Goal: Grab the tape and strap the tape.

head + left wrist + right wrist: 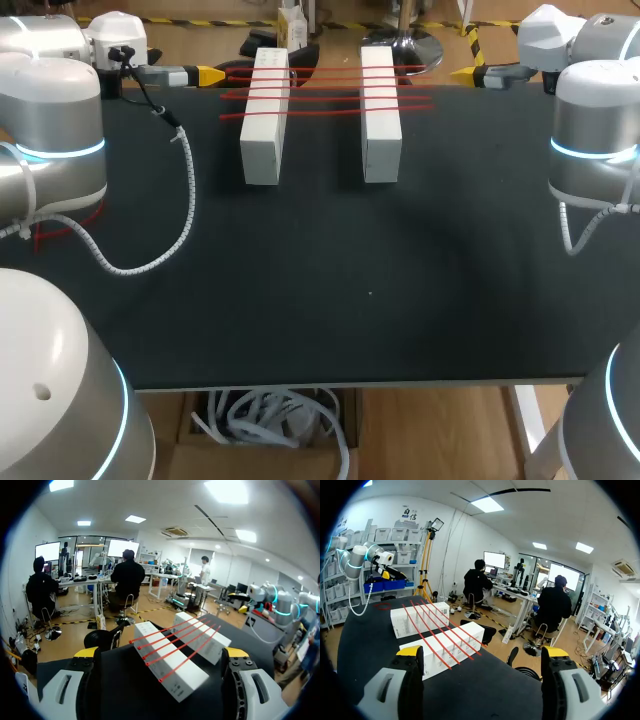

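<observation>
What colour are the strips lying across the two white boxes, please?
Red strips, clearest in the head view.

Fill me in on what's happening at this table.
Nothing is being handled right now. Two white boxes lie side by side at the far end of the black table, with red tape strips stretched across both. The left claw and right claw sit open and empty at the far edge, one on either side of the boxes.

No print on the white blocks [263, 115] seems legible.
</observation>
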{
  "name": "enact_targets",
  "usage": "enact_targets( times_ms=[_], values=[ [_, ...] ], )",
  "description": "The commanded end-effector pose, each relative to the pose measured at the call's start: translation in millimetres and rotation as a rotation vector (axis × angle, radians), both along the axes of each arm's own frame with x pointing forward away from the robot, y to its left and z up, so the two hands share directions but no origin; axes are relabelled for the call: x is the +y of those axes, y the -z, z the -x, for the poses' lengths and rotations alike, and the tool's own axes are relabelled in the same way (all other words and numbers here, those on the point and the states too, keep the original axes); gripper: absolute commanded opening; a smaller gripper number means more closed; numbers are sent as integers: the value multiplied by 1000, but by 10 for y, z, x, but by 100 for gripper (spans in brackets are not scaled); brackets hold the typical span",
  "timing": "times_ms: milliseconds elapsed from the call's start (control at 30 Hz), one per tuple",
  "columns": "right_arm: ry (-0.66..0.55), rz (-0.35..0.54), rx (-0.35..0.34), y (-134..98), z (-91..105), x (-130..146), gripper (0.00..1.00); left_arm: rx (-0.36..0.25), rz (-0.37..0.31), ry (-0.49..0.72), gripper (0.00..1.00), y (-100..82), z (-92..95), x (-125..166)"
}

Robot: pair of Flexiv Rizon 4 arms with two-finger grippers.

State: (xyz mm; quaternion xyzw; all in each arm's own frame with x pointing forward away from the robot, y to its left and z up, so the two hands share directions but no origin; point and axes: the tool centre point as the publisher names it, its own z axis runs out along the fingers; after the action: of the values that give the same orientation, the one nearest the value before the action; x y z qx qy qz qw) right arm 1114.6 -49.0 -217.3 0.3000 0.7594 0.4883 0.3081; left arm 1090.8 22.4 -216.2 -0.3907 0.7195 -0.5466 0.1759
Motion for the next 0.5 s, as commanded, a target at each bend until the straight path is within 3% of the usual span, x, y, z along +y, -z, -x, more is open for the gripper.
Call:
enact_targets(
  times_ms=[33,367,467,500],
  values=[
    [-1,0,2,-2,0,-5,100,-5,2,-2,100,15,2,-4],
    [-1,0,2,-2,0,-5,100,-5,2,-2,100,15,2,-4],
    [-1,0,2,-2,0,-5,100,-75,9,112,100,-9,53,-18],
    [-1,0,2,-2,0,-5,100,-123,13,180,100,-33,82,-28]
  ],
)
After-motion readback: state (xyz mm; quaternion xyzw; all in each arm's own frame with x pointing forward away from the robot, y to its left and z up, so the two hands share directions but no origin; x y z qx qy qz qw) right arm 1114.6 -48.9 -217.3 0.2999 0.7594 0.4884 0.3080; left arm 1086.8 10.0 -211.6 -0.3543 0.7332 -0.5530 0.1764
